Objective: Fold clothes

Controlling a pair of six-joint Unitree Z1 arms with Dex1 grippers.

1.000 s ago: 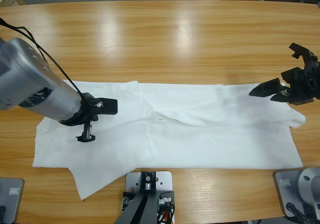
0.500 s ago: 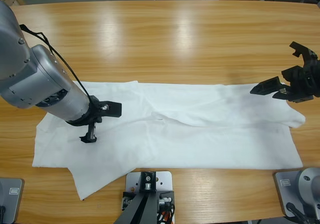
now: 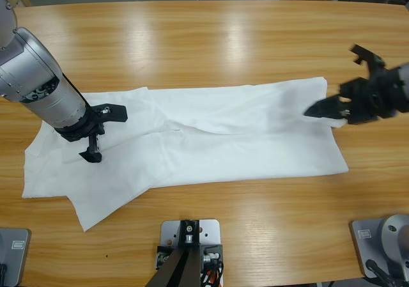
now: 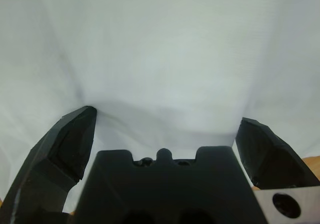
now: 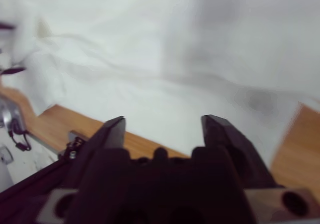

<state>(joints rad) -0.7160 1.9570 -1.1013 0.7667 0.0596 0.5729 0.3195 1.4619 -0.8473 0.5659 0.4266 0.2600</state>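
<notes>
While the T-shirt is spread mid-frame, the left gripper is held wide, empty, and the right gripper is closing. Cloth could be bunched if a single layer is snagged.

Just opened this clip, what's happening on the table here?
Two silver-grey arms are working on a plain white cotton T-shirt spread lengthwise, already folded along its length, across the long wooden table. The left gripper sits over the shirt's left end with its jaws open, the cloth right below it. The right gripper hangs at the shirt's right edge, jaws closing. Neither visibly grips any cloth at this moment.
</notes>
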